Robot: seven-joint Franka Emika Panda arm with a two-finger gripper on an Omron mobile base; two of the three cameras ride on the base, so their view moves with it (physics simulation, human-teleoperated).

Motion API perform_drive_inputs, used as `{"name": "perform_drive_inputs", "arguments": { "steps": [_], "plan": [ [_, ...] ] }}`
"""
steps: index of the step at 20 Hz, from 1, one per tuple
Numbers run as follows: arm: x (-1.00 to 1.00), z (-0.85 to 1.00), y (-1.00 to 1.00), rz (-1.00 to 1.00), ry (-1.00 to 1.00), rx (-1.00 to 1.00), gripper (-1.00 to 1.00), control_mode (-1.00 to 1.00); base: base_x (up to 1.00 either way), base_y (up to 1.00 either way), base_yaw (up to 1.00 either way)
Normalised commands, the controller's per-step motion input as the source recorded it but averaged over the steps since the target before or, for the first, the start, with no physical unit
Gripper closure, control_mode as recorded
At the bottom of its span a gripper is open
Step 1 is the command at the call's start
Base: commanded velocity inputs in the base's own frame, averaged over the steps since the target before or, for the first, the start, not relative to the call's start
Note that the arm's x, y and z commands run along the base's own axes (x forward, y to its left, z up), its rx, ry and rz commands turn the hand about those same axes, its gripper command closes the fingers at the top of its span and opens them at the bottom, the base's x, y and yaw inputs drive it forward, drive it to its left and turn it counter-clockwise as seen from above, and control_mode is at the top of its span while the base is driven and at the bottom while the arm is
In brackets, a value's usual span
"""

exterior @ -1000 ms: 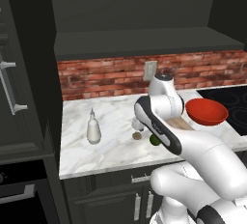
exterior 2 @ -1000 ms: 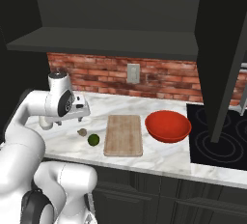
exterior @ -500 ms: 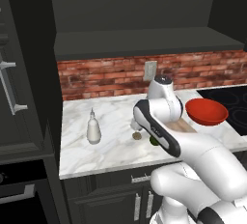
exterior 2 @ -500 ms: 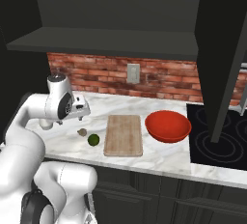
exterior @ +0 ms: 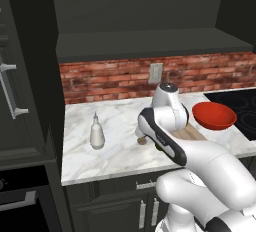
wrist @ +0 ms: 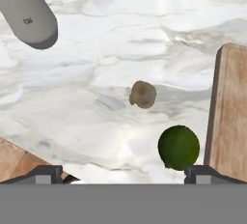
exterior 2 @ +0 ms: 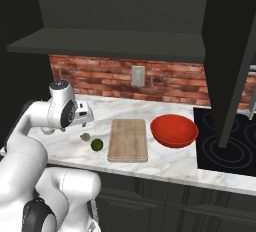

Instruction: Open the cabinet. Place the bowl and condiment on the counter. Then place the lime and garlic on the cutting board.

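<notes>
On the marble counter (exterior 2: 165,163), the red bowl (exterior 2: 174,130) sits just right of the wooden cutting board (exterior 2: 128,139), while the lime (exterior 2: 97,145) and the smaller garlic (exterior 2: 85,137) lie side by side on the bare stone just left of the board, neither touching it. Further left stands the white condiment (exterior: 96,133) bottle, upright and well apart from them. Above the lime and garlic hovers the gripper (wrist: 123,172), jaws spread wide and grasping nothing, and overhead the cabinet (exterior 2: 227,61) stands open, its dark door swung out.
</notes>
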Motion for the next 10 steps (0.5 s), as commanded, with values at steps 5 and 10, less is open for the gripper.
{"name": "perform_drive_inputs", "arguments": {
  "steps": [5, 10],
  "plan": [
    [0.13, -0.14, 0.03, 0.0, -0.01, 0.0, -1.0, -1.0, 0.0, 0.0, 0.0],
    [0.15, -0.17, 0.05, 0.0, -0.01, 0.0, -1.0, -1.0, 0.0, 0.0, 0.0]
  ]
}}
